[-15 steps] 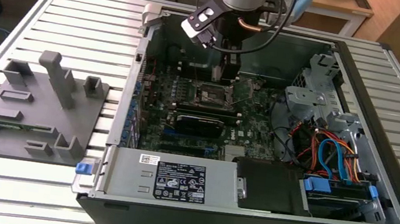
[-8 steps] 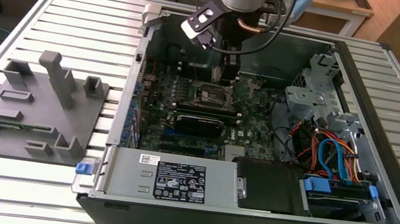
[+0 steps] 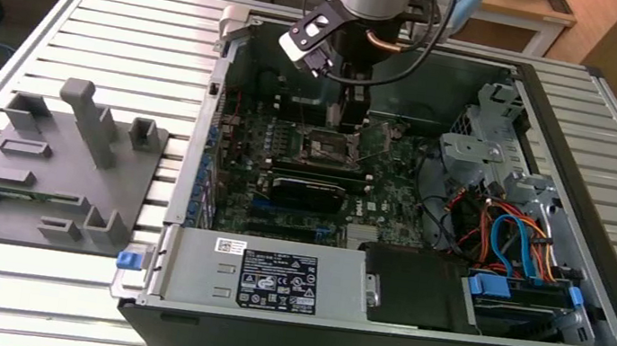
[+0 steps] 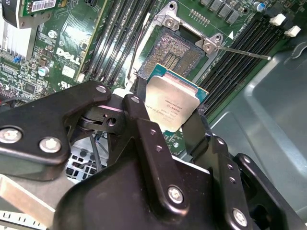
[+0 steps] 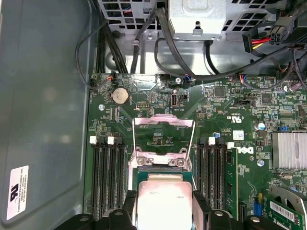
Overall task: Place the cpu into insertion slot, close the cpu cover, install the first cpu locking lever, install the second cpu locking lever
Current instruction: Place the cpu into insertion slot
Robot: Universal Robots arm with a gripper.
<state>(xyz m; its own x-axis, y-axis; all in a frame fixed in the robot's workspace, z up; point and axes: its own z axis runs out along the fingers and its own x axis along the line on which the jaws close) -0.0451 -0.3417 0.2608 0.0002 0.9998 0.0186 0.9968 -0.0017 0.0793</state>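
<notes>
My gripper [image 4: 170,103] is shut on the cpu [image 4: 173,101], a flat square chip with a dull silver top, its black fingers [image 4: 139,103] pressing two opposite edges. The cpu hangs a little above and beside the insertion slot [image 4: 178,53], whose dark pin field lies bare inside a silver rim. In the first wrist view the cpu [image 5: 164,201] sits between the fingers [image 5: 198,203], and the cpu cover [image 5: 163,120] stands swung open just beyond it. One thin locking lever [image 4: 244,51] sticks out sideways from the socket. In the exterior view the gripper [image 3: 353,114] hovers over the insertion slot [image 3: 334,147].
Long black memory slots [image 5: 108,172] flank the socket on both sides. A black card [image 3: 306,193], a power supply [image 3: 269,278], and drive bays with coloured cables [image 3: 511,242] fill the open case. A grey fixture tray [image 3: 56,165] lies on the slatted table at the exterior view's left.
</notes>
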